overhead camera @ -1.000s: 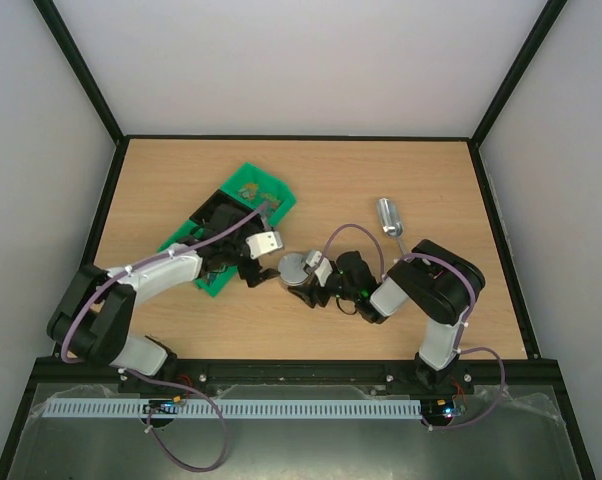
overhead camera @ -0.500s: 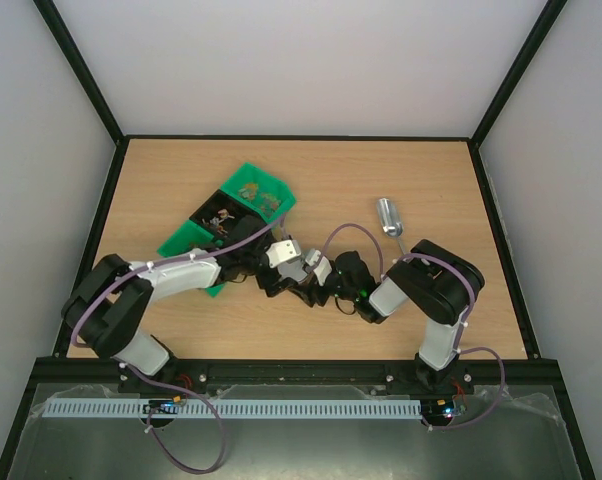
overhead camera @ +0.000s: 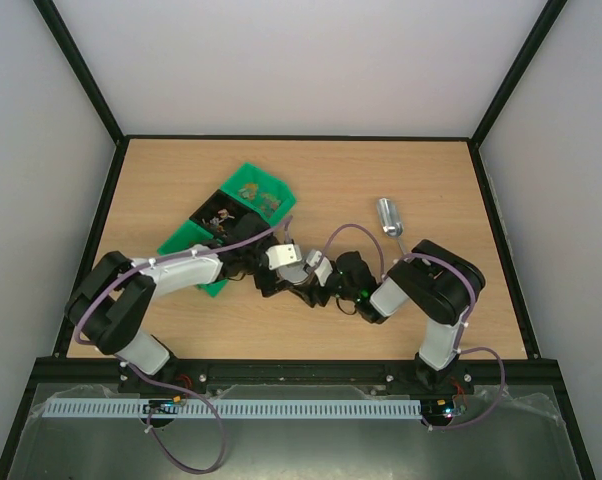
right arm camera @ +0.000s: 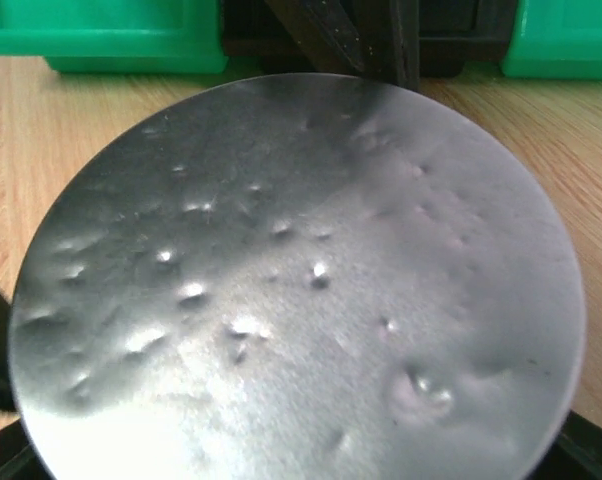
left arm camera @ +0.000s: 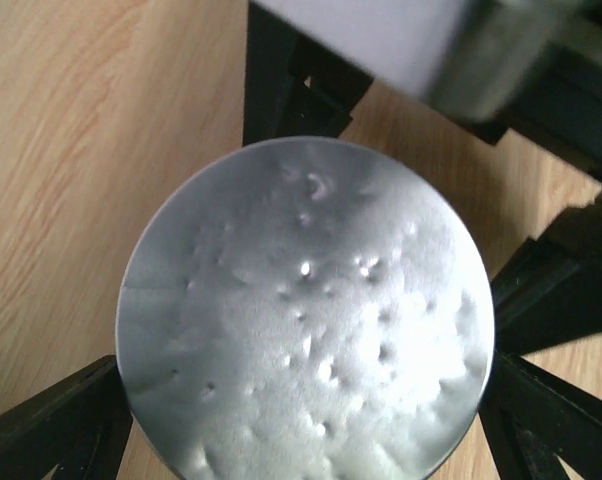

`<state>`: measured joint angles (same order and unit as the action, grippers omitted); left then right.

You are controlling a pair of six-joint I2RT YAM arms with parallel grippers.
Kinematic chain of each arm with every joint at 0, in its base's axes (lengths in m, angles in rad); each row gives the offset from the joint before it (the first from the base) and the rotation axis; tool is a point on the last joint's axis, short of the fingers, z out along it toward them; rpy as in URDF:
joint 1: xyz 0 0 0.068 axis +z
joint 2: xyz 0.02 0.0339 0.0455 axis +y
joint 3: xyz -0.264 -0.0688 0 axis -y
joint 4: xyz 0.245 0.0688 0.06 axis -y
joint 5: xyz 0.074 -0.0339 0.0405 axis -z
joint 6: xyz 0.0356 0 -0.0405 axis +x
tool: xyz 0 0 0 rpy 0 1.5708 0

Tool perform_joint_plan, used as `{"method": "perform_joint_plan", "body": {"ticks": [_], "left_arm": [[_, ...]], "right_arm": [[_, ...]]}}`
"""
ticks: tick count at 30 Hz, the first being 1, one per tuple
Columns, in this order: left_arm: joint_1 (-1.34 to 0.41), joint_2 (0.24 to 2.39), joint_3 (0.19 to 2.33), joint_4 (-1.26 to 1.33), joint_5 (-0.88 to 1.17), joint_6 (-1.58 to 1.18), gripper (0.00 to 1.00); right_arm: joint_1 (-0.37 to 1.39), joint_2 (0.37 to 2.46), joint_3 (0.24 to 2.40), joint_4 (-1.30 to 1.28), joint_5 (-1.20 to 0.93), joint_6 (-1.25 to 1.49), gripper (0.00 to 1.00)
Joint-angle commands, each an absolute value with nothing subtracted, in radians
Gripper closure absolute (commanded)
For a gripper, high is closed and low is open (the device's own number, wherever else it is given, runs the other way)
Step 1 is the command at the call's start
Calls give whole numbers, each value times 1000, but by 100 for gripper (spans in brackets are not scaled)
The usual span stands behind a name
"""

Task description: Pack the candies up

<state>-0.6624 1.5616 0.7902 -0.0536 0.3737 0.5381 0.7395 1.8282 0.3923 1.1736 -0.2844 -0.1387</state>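
Observation:
A round, dented silver lid (left arm camera: 306, 310) fills both wrist views (right arm camera: 301, 280). My left gripper (left arm camera: 306, 400) has its black fingers (left arm camera: 61, 420) against the lid's rim on both sides. My right gripper (right arm camera: 301, 430) holds the same lid from the opposite side, and its fingers (left arm camera: 556, 270) show in the left wrist view. In the top view both grippers, left (overhead camera: 273, 280) and right (overhead camera: 306, 285), meet at the table's middle and partly hide the lid. Small mixed-colour candies (overhead camera: 249, 188) lie in the green tray's (overhead camera: 281, 190) compartments.
A metal scoop (overhead camera: 388, 215) lies on the wood table, right of centre. The green tray's wall (right arm camera: 101, 40) stands just behind the lid in the right wrist view. Black rails edge the table.
My left arm swung right from the green tray to the lid held by my right gripper, and its gripper now covers part of the lid. The right arm barely moved.

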Motion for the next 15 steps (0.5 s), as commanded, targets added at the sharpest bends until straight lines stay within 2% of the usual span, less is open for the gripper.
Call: {"method": "perform_joint_plan", "body": {"ticks": [1,9,12,15], "left_arm": [[-632,1582,830,-187,437,735,5],[-563,1648,944,-365,553,979,8],[-549,1652,965,-363,564,952,1],[-548,1596,921,-290,561,854,1]], "right_arm": [[745,1825,340,1074,-358,-210,63],[745,1809,321,1067,-459,-254,63],[745,1813,329,1065,-435,-245,63],[745,1822,343,1057,-414,-226,63]]}}
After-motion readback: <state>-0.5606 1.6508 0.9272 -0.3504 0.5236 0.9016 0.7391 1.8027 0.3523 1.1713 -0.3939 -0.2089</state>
